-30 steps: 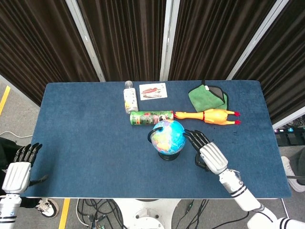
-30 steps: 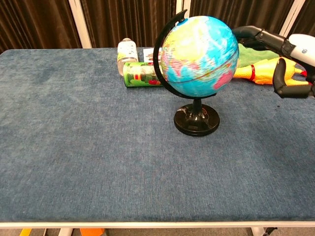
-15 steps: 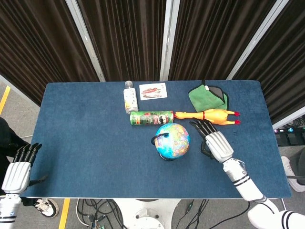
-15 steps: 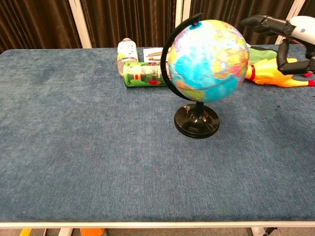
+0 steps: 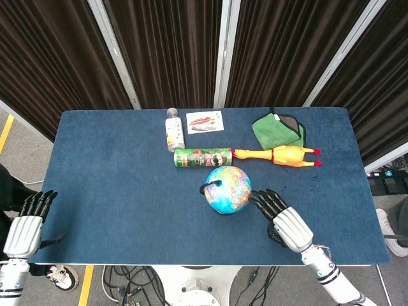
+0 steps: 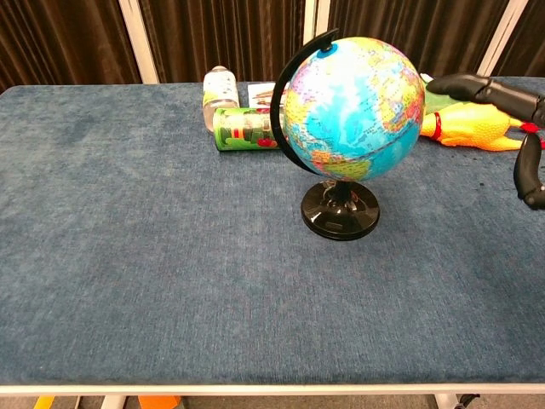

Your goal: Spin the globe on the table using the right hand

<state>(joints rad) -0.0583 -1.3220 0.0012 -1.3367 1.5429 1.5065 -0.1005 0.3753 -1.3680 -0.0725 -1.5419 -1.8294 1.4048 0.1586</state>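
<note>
Near the middle of the blue table (image 5: 115,166), the globe (image 5: 228,189) is standing upright on its round black base (image 6: 341,210), with its black arc curving up its left side in the chest view. The right hand (image 5: 285,220) is hovering just beside the globe on its right, fingers (image 5: 264,201) spread and reaching toward the sphere, holding nothing; whether the tips are touching it cannot be told. Directly behind the globe, a green snack can (image 5: 203,157) is lying on its side, with a rubber chicken (image 5: 278,153) stretching beside it and a green cloth (image 5: 278,129) sitting near the far edge. A clear bottle (image 5: 173,129) and a printed card (image 5: 204,121) are lying further back. The left hand (image 5: 24,227) is hanging off the table's near left corner, fingers extended and empty. Broad bare cloth is lying left of the globe and along the near edge.
</note>
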